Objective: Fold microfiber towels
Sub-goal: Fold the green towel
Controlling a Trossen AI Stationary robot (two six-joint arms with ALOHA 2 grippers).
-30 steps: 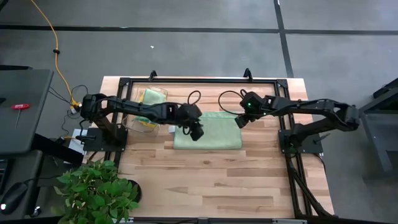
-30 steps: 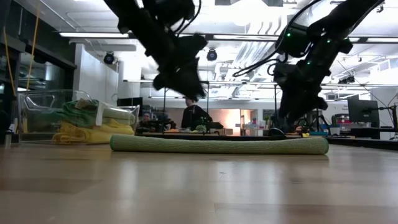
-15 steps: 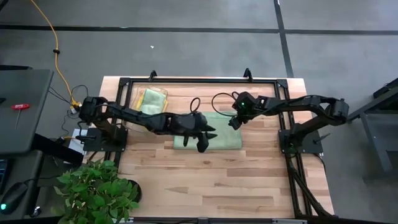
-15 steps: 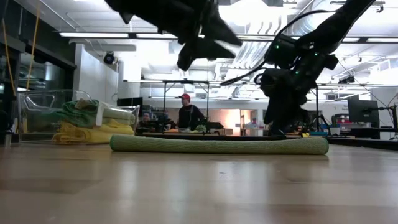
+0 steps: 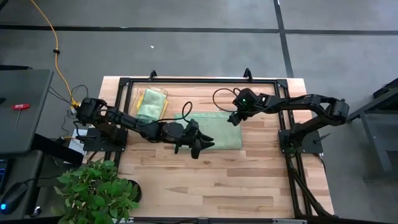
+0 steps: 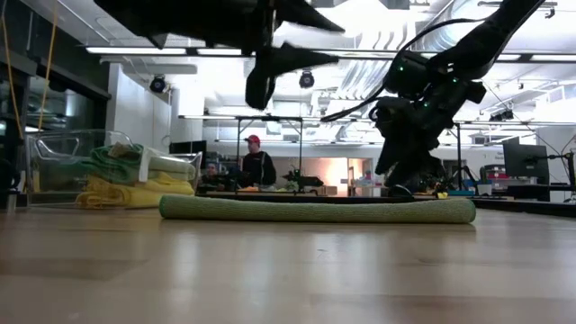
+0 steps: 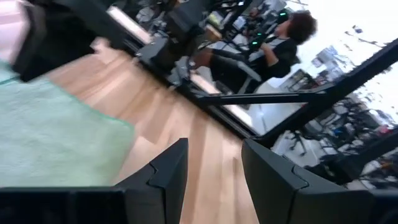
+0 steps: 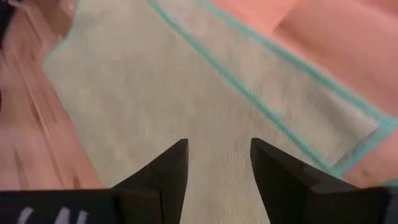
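As wood table (image 5: 249, 174) bears towel (image 5: 221, 134), person (image 6: 256, 166) beyond

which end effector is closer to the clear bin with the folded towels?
Left. The left end effector hangs over the near edge of the green towel, on the bin's side. The right end effector is over the towel's far right corner, farther away.

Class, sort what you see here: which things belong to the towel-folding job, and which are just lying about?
Job:
- green towel lying folded on the table
- towels stacked in the clear bin
- left end effector, open
- right end effector, open

Lying about:
- plant
- yellow cable
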